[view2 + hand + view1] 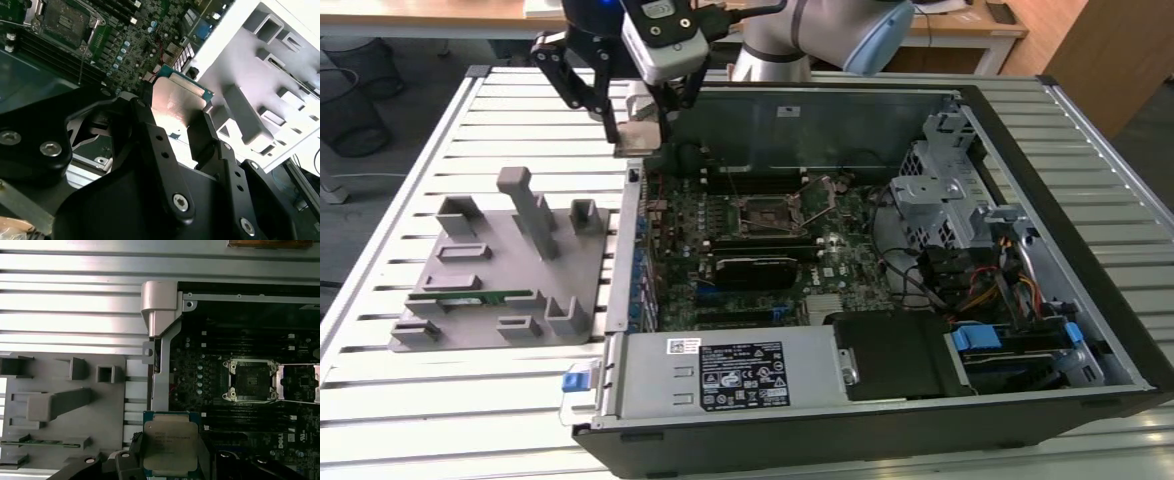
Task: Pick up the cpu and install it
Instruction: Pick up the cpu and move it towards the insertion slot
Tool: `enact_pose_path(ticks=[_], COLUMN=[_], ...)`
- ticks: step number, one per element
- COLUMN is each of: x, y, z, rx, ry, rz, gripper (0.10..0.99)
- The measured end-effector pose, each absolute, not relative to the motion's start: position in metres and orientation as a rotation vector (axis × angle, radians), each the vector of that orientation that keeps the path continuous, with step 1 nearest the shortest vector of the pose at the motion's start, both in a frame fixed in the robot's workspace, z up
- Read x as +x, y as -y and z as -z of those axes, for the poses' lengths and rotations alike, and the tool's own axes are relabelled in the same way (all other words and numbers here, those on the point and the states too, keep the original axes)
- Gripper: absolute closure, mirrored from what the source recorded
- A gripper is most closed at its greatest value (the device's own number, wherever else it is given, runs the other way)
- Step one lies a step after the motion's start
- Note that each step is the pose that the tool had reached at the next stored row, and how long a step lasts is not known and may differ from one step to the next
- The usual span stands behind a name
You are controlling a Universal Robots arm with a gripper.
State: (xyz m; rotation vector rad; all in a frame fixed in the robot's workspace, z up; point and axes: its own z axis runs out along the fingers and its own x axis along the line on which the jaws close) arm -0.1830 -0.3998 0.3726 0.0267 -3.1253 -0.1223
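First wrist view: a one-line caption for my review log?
Gripper shut on the cpu at the wall of the case, the open socket not yet filled, grey tray outside it.

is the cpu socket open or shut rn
Open: in the first wrist view the socket lies bare, its cover plate flipped aside. The cpu sits gripped between the fingers.

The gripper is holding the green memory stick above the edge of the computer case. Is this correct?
Not quite. The gripper holds the cpu, a flat square chip, above the edge of the computer case. The first wrist view shows it.
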Motion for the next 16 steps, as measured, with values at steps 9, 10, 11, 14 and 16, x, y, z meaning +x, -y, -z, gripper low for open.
enact_pose_path(ticks=[9,10,11,14,16], x=[-0.164,-0.161,-0.159,-0.153,-0.148], y=[0.399,0.399,0.399,0.399,0.398], z=[-0.373,-0.373,-0.373,-0.373,-0.373], rx=[0.027,0.027,0.027,0.027,0.027], ry=[3.125,3.125,3.125,3.125,3.125], rz=[0.122,0.122,0.122,0.122,0.122], gripper=[0.561,0.561,0.561,0.561,0.561])
